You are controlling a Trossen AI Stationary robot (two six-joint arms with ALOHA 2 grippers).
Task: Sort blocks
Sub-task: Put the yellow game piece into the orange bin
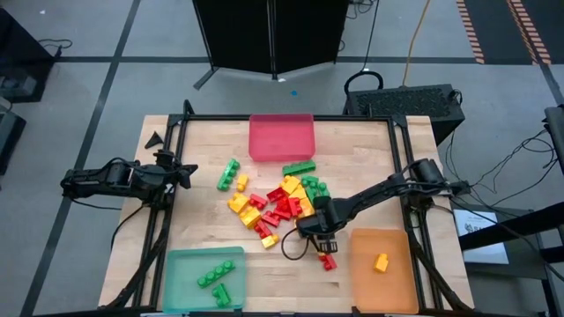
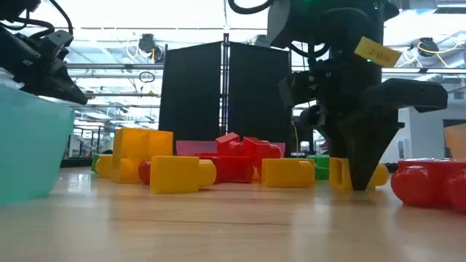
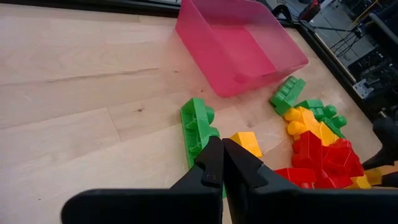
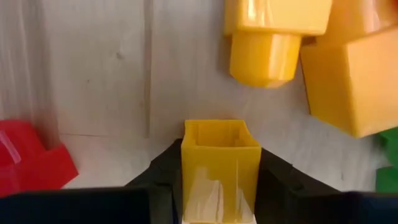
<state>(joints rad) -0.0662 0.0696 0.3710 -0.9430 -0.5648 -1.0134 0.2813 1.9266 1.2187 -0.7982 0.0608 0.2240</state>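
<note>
the right gripper is down at the table beside the pile, its fingers pressed against both sides of a small yellow block. the remaining blocks lie heaped mid-table between the red tray, green tray and orange tray. the left gripper waits at the table's left edge, fingers together and empty.

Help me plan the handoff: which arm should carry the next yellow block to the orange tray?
Right: the right gripper is shut on a yellow block beside the orange tray. The left gripper waits at the left edge.
</note>
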